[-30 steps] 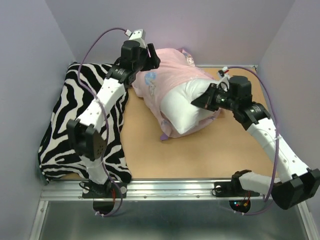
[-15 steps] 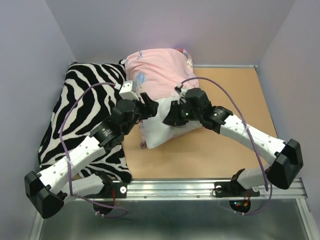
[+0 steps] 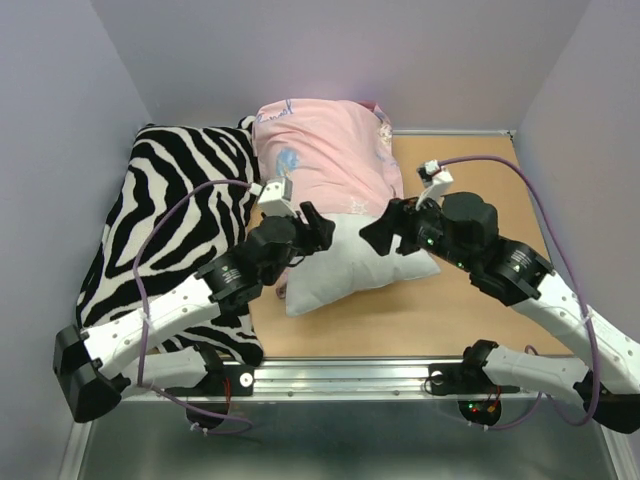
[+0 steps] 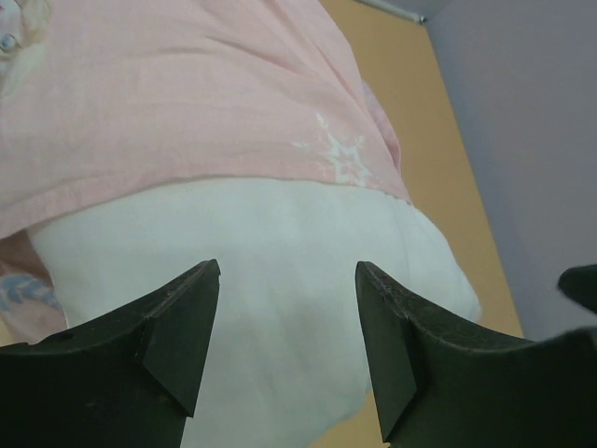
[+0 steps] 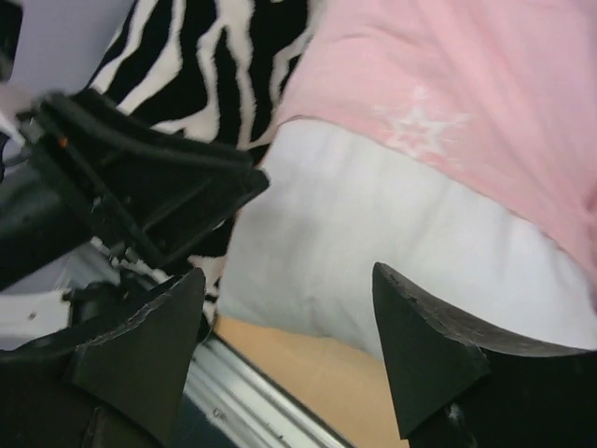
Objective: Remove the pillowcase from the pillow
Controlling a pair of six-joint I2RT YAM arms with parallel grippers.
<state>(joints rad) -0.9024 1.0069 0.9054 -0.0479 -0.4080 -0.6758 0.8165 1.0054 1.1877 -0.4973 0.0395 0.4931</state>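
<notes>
The pillowcase [image 3: 325,155], pale pink inside out with faint snowflakes, covers the far half of the pillow [image 3: 345,270], whose white near half lies bare on the table. My left gripper [image 3: 318,226] hovers open at the pillow's near left, just below the case's hem. In the left wrist view the left gripper [image 4: 285,271] has only the white pillow [image 4: 280,224] behind its empty jaws, with the pillowcase [image 4: 187,103] beyond. My right gripper [image 3: 385,232] stands open at the pillow's right side. The right wrist view shows the right gripper [image 5: 287,273] empty over the pillow [image 5: 373,215] and pillowcase [image 5: 485,93].
A zebra-striped pillow [image 3: 170,230] fills the table's left side, touching the pillowcase. Purple walls close in the left, far and right sides. Bare wooden table [image 3: 470,170] shows at the right. An aluminium rail [image 3: 340,375] runs along the near edge.
My right gripper opened, let go of the white pillow and drew back to the right. The left arm came back from the far end to the pillow's near left. The pillow shifted left.
</notes>
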